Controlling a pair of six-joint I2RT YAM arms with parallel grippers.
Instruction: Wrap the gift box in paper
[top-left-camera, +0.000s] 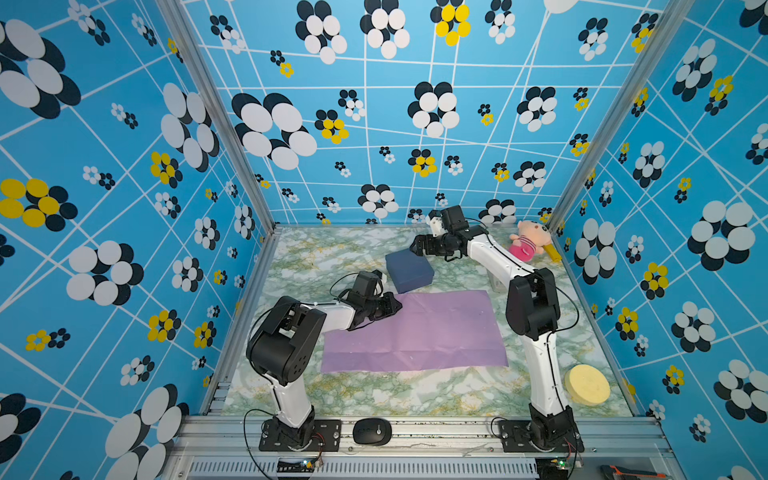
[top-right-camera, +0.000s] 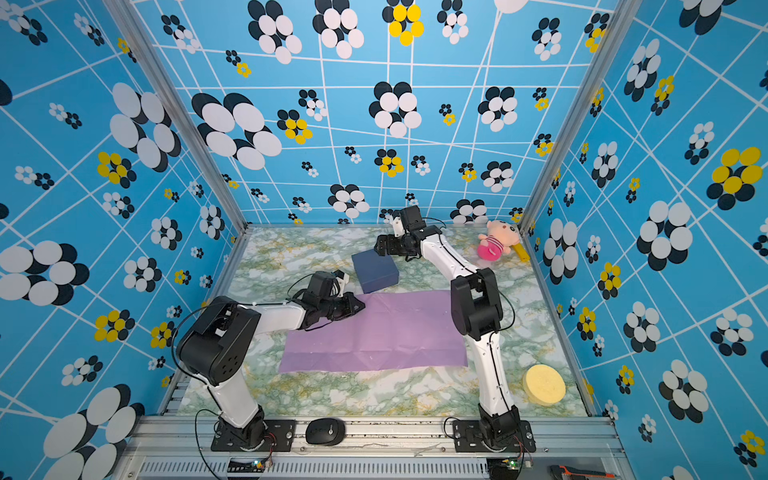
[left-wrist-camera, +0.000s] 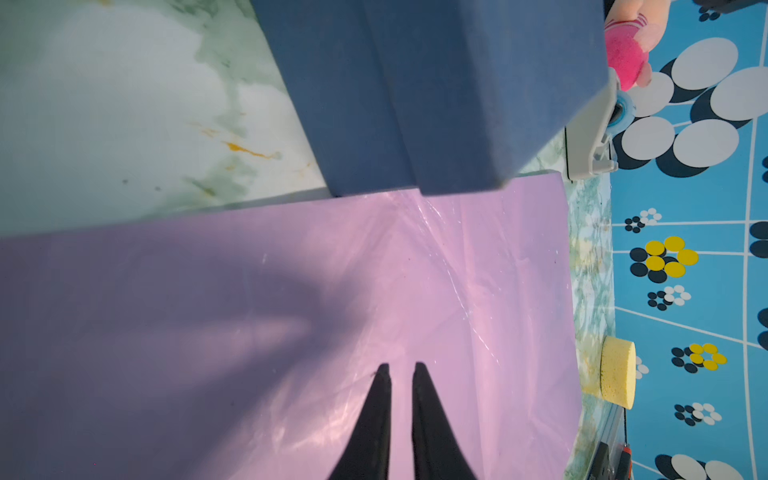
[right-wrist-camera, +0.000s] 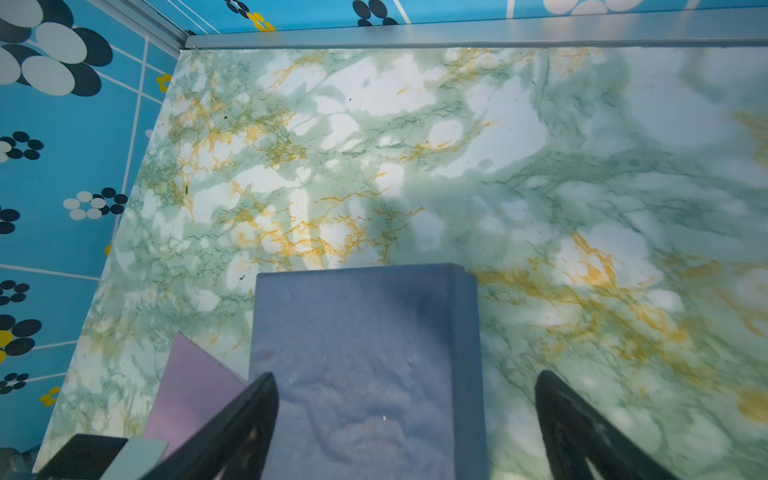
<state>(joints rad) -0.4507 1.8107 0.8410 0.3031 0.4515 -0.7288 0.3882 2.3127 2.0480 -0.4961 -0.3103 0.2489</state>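
Note:
The dark navy gift box (top-left-camera: 409, 270) (top-right-camera: 374, 270) lies on the marble-patterned table, just behind the far edge of the paper. The paper (top-left-camera: 428, 332) (top-right-camera: 382, 332) is spread flat with its lilac-purple face up. My right gripper (top-left-camera: 417, 245) (right-wrist-camera: 405, 376) hangs open over the box's far end (right-wrist-camera: 361, 353), with nothing held. My left gripper (top-left-camera: 397, 305) (left-wrist-camera: 401, 365) is over the paper's far left part (left-wrist-camera: 291, 311), beside the box's near corner (left-wrist-camera: 436, 91). Its jaws stand almost together, with a thin slit and nothing visible between them.
A pink plush toy (top-left-camera: 530, 243) and a yellow stick (top-left-camera: 555, 251) sit in the far right corner. A round yellow sponge (top-left-camera: 587, 384) lies at the near right. A grey tape dispenser (left-wrist-camera: 588, 137) stands right of the box. A black mouse (top-left-camera: 372, 431) rests on the front rail.

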